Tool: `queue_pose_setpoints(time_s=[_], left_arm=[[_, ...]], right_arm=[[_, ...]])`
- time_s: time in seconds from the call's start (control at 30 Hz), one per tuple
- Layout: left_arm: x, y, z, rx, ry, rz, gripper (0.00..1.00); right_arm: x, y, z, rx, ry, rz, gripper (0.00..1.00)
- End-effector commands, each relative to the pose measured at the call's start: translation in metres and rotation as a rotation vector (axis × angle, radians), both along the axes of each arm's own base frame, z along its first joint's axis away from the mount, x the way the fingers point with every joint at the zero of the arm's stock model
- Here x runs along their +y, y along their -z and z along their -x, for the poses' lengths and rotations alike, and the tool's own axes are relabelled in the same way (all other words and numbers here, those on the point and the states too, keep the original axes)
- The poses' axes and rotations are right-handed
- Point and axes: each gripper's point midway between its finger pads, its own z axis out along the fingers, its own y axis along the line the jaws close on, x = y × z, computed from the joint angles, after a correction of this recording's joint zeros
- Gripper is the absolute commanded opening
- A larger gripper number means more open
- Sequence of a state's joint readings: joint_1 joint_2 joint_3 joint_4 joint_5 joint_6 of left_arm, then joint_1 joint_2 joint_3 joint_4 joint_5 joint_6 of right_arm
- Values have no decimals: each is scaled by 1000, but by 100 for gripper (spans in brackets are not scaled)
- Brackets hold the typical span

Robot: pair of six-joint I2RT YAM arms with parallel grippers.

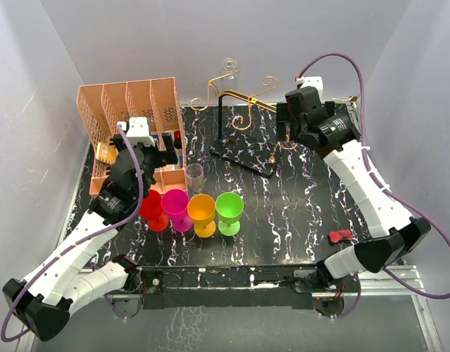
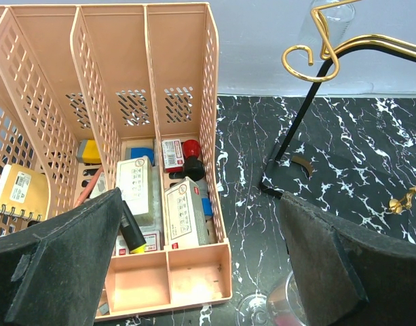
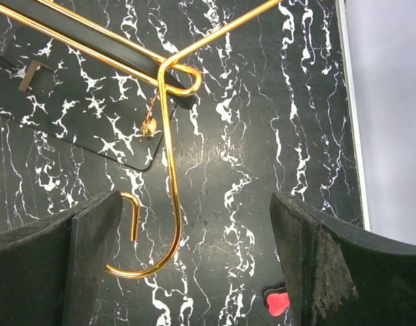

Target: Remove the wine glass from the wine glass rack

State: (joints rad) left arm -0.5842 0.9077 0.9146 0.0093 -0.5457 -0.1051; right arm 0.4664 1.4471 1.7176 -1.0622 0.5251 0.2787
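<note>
The wine glass rack (image 1: 220,121) is set at the rear middle of the desk (image 1: 298,213), with the wine glass (image 1: 230,70) hung on its far side. The file organiser (image 1: 129,110) is placed to its left, small boxes (image 2: 184,219) being kept in its compartments. A stemmed glass (image 1: 194,176) is stood just before the organiser, and a row of four goblets (image 1: 202,214) is lined up nearer still.

Four coloured goblets (image 1: 175,205); two clear wine glasses (image 1: 194,176); one wine glass rack (image 1: 243,159); one peach organiser (image 1: 129,103).
</note>
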Motion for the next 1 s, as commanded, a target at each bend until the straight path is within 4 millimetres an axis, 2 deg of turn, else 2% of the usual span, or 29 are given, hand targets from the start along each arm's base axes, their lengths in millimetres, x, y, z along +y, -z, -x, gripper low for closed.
queue_pose_setpoints(time_s=[0.0,0.17,0.33,0.43,0.67,0.73,0.9,0.97], left_arm=[[2,-11,0,-24,-6,18,97],[1,-10,0,-20,-3,18,97],[1,-9,-1,-17,-3,15,97],[1,-8,-2,-15,-9,10,97],[2,-3,-4,-8,-17,-6,97],[2,-2,-4,-6,-20,-10,97],[3,0,-6,-2,-27,-25,97],[4,0,-6,-4,-30,-26,97]], right_arm=[[5,-29,-5,-99,-45,-44,99],[20,-55,-8,-169,-106,-126,99],[45,-73,-26,-231,-166,-213,99],[68,-86,-50,-284,-217,-275,99],[113,-132,-116,-481,-316,-336,99],[125,-132,-138,-514,-341,-326,99],[139,-137,-182,-621,-337,-294,99],[145,-132,-199,-644,-343,-275,99]])
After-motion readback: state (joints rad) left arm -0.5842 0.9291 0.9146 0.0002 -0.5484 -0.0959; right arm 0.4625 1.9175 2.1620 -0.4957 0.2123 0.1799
